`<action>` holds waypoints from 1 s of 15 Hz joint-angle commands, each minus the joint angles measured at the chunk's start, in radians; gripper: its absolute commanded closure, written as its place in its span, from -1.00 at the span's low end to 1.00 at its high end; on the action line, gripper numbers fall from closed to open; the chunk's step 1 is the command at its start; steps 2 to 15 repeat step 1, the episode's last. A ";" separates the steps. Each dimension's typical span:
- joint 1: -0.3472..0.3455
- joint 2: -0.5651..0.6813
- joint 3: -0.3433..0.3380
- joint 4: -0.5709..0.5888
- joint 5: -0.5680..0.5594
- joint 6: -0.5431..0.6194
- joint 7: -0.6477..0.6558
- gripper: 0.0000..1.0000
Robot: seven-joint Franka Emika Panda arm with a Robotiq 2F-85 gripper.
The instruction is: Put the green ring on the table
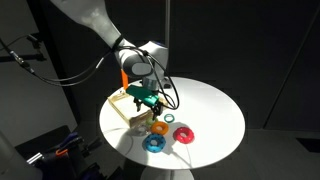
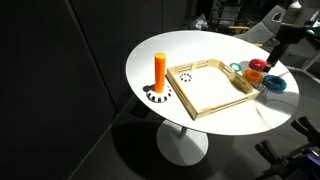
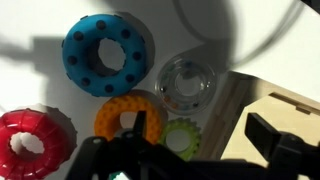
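In the wrist view the small lime-green ring (image 3: 180, 138) lies flat on the white table (image 3: 215, 35). It touches the orange ring (image 3: 130, 117) and sits next to the edge of the wooden board (image 3: 272, 100). My gripper (image 3: 200, 135) is open above it with nothing between the fingers. The ring is below the jaws, nearer one finger. In an exterior view the gripper (image 1: 150, 100) hovers low over the table (image 1: 215, 110) beside the board. The green ring is visible there.
A blue ring (image 3: 103, 55), a red ring (image 3: 35, 145) and a clear ring (image 3: 188, 82) lie close around the green ring. The orange (image 1: 158, 127), red (image 1: 185, 133) and blue (image 1: 153, 143) rings also show in an exterior view. The wooden board (image 2: 210, 88) and orange peg (image 2: 159, 70) stand nearby.
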 commanded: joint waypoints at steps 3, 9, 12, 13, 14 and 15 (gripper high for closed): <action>0.016 0.002 -0.016 0.002 0.005 -0.001 -0.003 -1.00; 0.016 0.002 -0.016 0.002 0.005 -0.001 -0.003 -1.00; 0.016 0.002 -0.016 0.002 0.005 -0.001 -0.003 -1.00; 0.016 0.002 -0.016 0.002 0.005 -0.001 -0.003 -1.00; 0.016 0.002 -0.016 0.002 0.005 -0.001 -0.003 -1.00; 0.016 0.002 -0.016 0.002 0.005 -0.001 -0.003 -1.00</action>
